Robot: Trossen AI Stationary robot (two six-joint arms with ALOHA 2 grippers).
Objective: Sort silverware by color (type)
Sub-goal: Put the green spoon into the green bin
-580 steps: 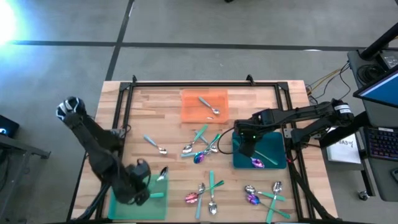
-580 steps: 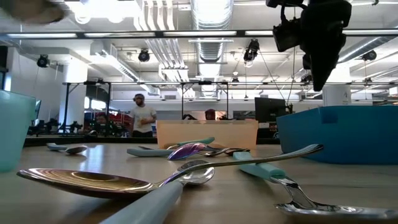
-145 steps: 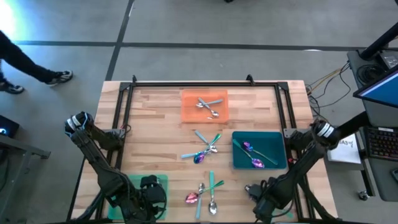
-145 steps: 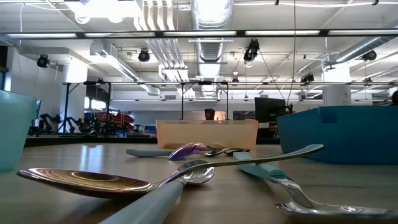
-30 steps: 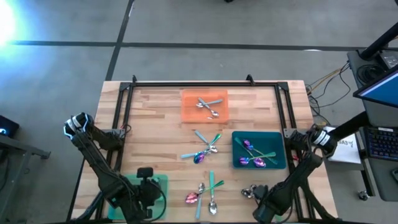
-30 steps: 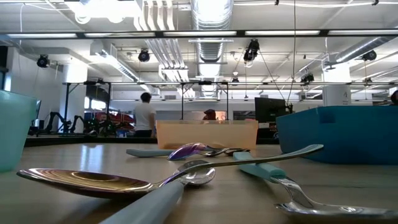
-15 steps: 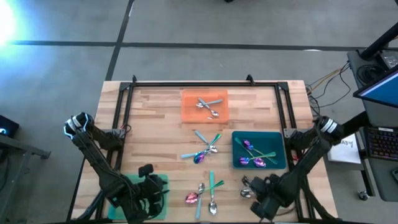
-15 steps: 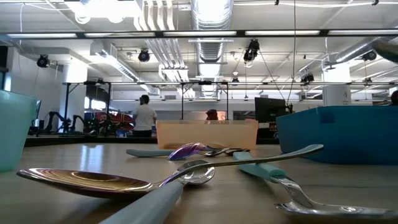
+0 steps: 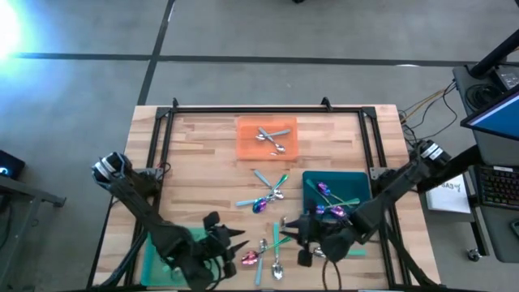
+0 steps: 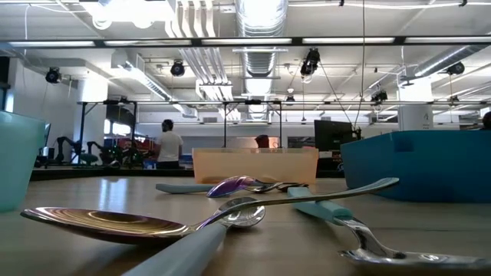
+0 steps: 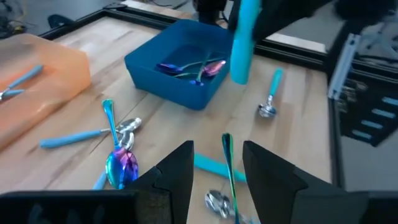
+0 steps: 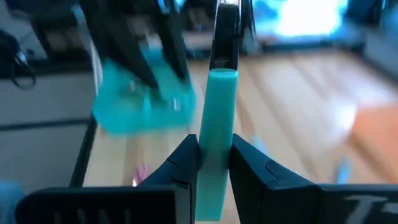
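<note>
My right gripper (image 9: 298, 238) is over the table's near middle, shut on a teal-handled utensil (image 12: 214, 143), which also shows in the left wrist view (image 11: 239, 43). My left gripper (image 9: 233, 243) is open and empty, just left of a small heap of spoons (image 9: 266, 255), and faces the right gripper. Its fingers show spread apart in the left wrist view (image 11: 217, 180). More loose silverware (image 9: 266, 195) lies flat on the wood at mid table. Purple spoons lie in the blue tray (image 9: 363, 212), and silver ones in the orange tray (image 9: 247, 146). My right gripper pinches the utensil's teal handle (image 12: 213, 163) between its two fingers. The handle stands upright across the fingers, and its free end (image 12: 222, 76) hangs below them. In the left wrist view the handle (image 11: 239, 62) is lifted clear of the table. The utensil's other end, a silver spoon bowl, shows by my right gripper's fingertips.
A green tray (image 9: 154, 255) lies at the near left, mostly under my left arm. One teal-handled spoon (image 11: 270, 93) lies on the wood near the blue tray. A black frame (image 9: 243, 108) borders the table. A person (image 10: 166, 144) stands far off in the room.
My right gripper has gone from the near right edge toward the table's left and a little farther in, carrying the teal-handled utensil. My left gripper has gone from over the green tray toward the right, up to the near heap of spoons.
</note>
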